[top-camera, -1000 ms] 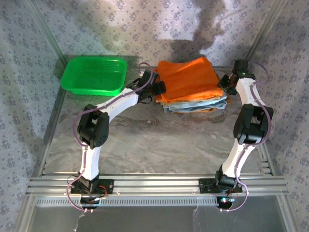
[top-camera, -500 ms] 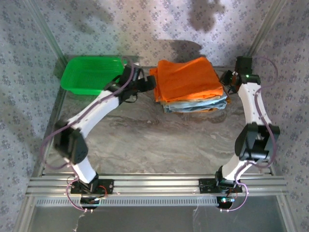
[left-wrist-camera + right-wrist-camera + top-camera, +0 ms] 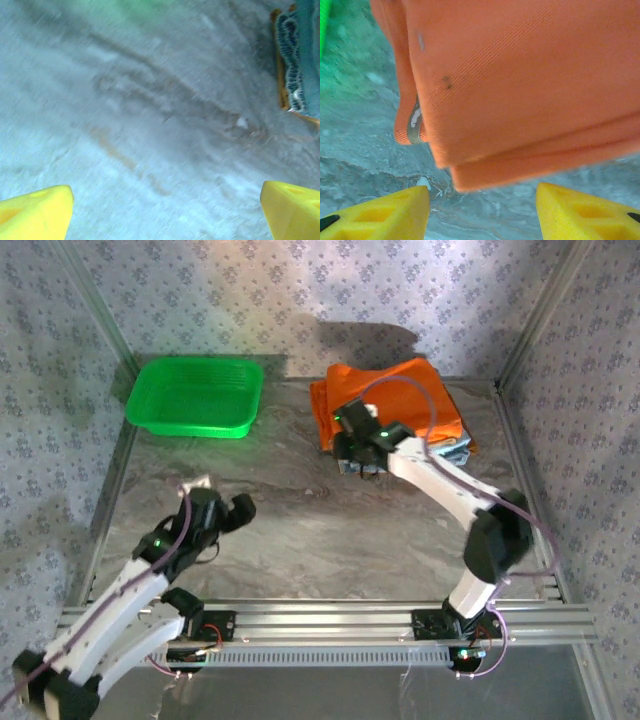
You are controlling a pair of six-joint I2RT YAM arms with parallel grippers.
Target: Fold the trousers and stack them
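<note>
The bright orange trousers (image 3: 395, 400) lie folded flat on top of a pile of folded clothes at the back of the table. In the right wrist view the trousers (image 3: 520, 75) loom close, their folded edge just beyond my fingers. My right gripper (image 3: 352, 452) hangs at the pile's front left corner; in its own view the right gripper (image 3: 482, 210) is open with only table between its yellow fingers (image 3: 395, 212). My left gripper (image 3: 240, 508) is drawn back over the near left of the table. It is open wide (image 3: 165, 215) over bare marbled surface, holding nothing.
A green basket (image 3: 195, 395) stands at the back left. Light blue folded garments (image 3: 458, 450) stick out under the trousers, and their edge (image 3: 300, 60) shows at the left wrist view's upper right. Metal frame rails (image 3: 300, 620) run along the near edge.
The left arm has pulled back from the pile's left side to the near left. The right arm has swung from the pile's right side across to its front left corner. Both jaws stand wider.
</note>
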